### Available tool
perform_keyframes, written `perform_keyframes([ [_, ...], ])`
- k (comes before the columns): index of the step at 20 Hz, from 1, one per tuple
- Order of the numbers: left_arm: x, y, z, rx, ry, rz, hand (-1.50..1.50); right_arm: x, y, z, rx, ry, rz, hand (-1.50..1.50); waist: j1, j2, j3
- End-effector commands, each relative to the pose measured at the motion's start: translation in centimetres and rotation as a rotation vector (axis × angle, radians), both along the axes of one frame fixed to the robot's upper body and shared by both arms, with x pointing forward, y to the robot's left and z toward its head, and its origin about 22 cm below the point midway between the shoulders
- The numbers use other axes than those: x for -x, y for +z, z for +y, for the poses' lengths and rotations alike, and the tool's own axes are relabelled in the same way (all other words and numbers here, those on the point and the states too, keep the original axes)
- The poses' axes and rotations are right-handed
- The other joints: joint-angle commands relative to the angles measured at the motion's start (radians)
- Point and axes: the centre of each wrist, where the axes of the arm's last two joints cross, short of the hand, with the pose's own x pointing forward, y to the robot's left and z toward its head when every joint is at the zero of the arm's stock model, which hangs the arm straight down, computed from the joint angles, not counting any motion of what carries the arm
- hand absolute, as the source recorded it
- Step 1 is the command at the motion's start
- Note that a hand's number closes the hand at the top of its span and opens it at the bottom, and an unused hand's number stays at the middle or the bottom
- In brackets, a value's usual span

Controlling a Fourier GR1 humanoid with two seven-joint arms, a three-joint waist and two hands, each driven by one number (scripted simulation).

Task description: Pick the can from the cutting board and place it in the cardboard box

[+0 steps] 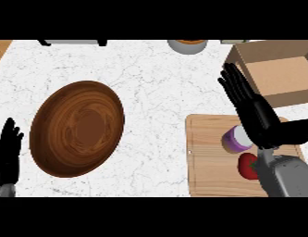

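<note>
A small purple can with a white top (237,139) stands on the light wooden cutting board (209,162) at the lower right. My right hand (262,118) hovers over the board with fingers straight, pointing up toward the box, thumb spread right; its palm partly covers the can's right side. The open cardboard box (282,74) sits at the upper right, just beyond the fingertips. At the lower left edge my left hand (0,155) rests open, fingers up.
A large dark wooden bowl (77,128) lies left of centre on the white marble counter. A red vegetable (248,165) sits on the board below the can, partly behind my forearm. A grey bowl (187,45) shows at the top edge.
</note>
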Motion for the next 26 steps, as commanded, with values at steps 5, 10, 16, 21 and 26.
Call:
perform_keyframes([
  [5, -4.3, 5.0, -6.2, -0.113, -0.532, -0.220, 0.00, 2.4, -4.5, -2.8, 0.207, -0.292, 0.214, -1.50, -0.094, -0.001, 0.007],
  [10, -4.2, 5.9, -7.6, -0.102, -0.646, -0.252, 0.00, 4.0, -5.4, -8.8, 0.797, -0.415, 0.068, -1.50, -0.137, -0.003, -0.004],
  [16, -3.7, 5.5, -10.1, -0.072, -0.770, -0.241, 0.00, 7.7, -6.3, -8.8, 1.169, -0.468, -0.147, -1.50, -0.092, -0.011, 0.003],
  [21, -4.1, 6.9, -11.0, -0.082, -0.787, -0.240, 0.00, 10.9, -2.3, -6.3, 1.282, -0.519, -0.106, -1.50, -0.068, -0.014, 0.004],
  [26, -4.8, 6.8, -10.6, -0.078, -0.831, -0.247, 0.00, 13.2, 2.1, -2.5, 1.303, -0.380, 0.081, -1.50, -0.043, -0.004, 0.003],
])
